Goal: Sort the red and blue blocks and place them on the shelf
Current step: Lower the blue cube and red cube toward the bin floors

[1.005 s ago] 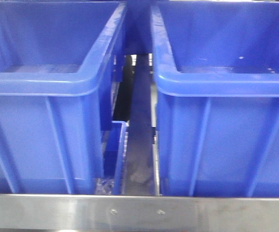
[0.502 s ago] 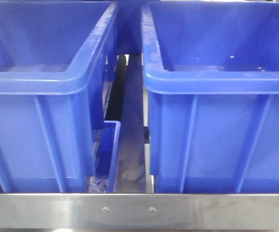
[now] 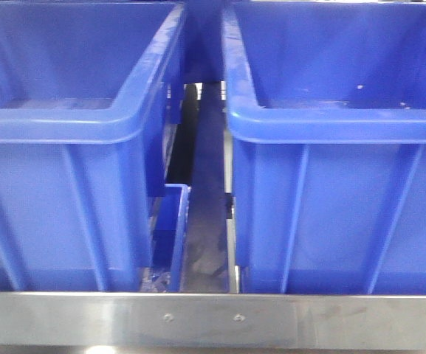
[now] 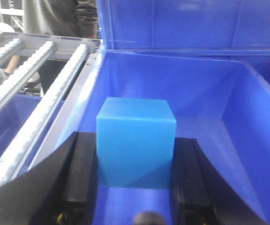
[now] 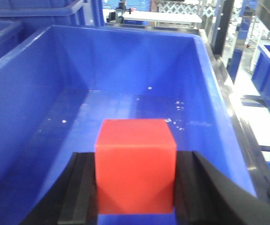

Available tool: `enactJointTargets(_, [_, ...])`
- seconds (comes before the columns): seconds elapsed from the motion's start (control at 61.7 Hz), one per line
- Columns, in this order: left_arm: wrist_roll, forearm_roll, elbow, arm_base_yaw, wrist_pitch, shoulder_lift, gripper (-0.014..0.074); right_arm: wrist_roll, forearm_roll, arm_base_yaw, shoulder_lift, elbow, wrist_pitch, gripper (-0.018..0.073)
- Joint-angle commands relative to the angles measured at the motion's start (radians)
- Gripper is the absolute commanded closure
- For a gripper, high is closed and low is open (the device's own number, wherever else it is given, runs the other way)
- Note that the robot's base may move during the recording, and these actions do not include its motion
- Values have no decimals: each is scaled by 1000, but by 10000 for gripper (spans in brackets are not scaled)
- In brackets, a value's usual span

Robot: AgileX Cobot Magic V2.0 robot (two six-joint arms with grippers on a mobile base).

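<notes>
**Exterior front-facing view.**
- Shelf: stainless steel. Its flat front rail is fixed by two screws and probably serves as a stop for the load.
- Left bin and right bin: large, blue and ribbed, standing side by side behind the rail with a narrow gap between them. The paired layout suggests one bin per colour.
- Small bin: blue, set low in that gap and close against the left bin.
- No block or end effector appears in this view.
- Writing: none legible.

**Left wrist-mounted view.**
- Left end effector: closed on the blue block, with dark fingers pressed to its two side faces.
- The block is held upright, above the floor of the left-arm bin and not resting on it. This looks like the position just before release.
- White roller tracks run alongside on the left.
- A person stands behind and is only partly visible.
- I cannot tell which of the front-view bins this one is.
- Writing: none legible.

**Right wrist-mounted view.**
- Right end effector: clamped on the red block, with one finger on each side face.
- The block hangs over the interior of the right-arm bin, near its front and clear of the walls, so it looks ready to be dropped.
- The bin floor carries white specks and nothing else that can be seen.
- Further blue containers and framework in the background are too blurred to itemise.
- Writing: none legible.
</notes>
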Motion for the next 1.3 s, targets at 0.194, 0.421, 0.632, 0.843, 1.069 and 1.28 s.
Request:
enactJointTargets(0.194, [-10,-3,-31,1,-90,15,472,-6,-6,-6,10,-29,-87,447])
enactJointTargets(0.421, [-10,-3,-31,1,-90,15,472,-6,-5,-6,10,-29,-94,447])
enactJointTargets(0.632, [-10,-3,-31,1,-90,15,472,-6,-5,-6,10,-29,-95,447])
enactJointTargets(0.843, [-10,-5,-31,1,-92,15,472,-6,-5,-6,11,-29,-95,447])
enactJointTargets(1.069, [-10,-54,-31,1,-99,15,472,-6,-3,2,11,-77,-93,524])
enactJointTargets(1.28, [-10,-54,-39,-15,-85,15,472,-6,-4,2,16,-110,-94,515])
